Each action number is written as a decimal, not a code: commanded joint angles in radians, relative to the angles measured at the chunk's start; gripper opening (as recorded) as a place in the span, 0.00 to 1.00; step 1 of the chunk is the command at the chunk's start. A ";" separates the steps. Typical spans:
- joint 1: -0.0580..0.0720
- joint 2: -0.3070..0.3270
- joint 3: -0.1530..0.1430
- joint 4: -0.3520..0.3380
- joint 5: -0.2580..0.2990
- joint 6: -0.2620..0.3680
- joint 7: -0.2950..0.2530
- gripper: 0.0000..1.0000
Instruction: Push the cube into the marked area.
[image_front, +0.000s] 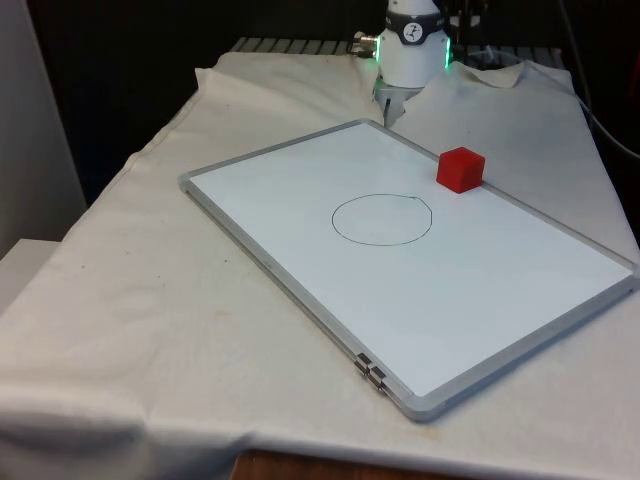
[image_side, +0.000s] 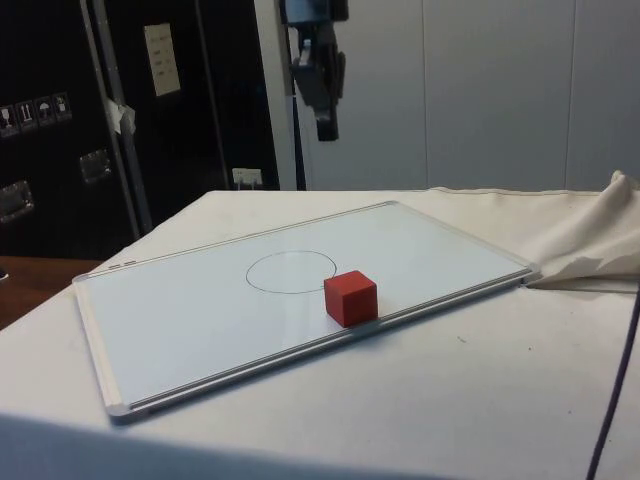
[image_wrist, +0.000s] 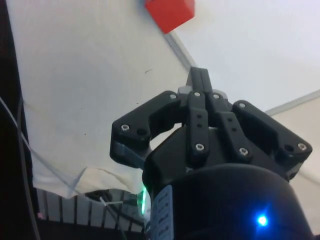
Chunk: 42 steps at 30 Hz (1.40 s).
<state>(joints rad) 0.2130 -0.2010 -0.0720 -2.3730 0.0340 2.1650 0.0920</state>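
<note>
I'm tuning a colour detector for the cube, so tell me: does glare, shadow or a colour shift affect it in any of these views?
Front view: the red cube sits evenly lit on the whiteboard, with a faint shadow at its base. Side view: its facing side looks darker than its top, and the board shows a soft sheen. Wrist view: the cube is cut by the frame edge, above the gripper.

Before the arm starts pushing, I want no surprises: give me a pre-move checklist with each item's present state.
1. Red cube lies outside the drawn black circle: ok, push not yet done.
2. Cube rests flat on the white metal-framed whiteboard, near its edge: ok.
3. Board between cube and circle is bare: ok.
4. Black two-finger gripper hangs above the board, apart from the cube: ok.
5. Fingers together for pushing: ok, shut.
6. Whiteboard fixed against sliding on the white cloth: cannot tell.
</note>
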 joint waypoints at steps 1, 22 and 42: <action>0.004 -0.016 0.006 -0.030 0.008 0.029 0.008 0.00; 0.012 0.000 0.143 -0.231 0.064 0.268 0.080 0.00; 0.013 0.177 0.236 -0.248 0.077 0.470 0.147 0.00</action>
<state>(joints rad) 0.2240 -0.0270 0.1630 -2.6170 0.0940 2.6170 0.2470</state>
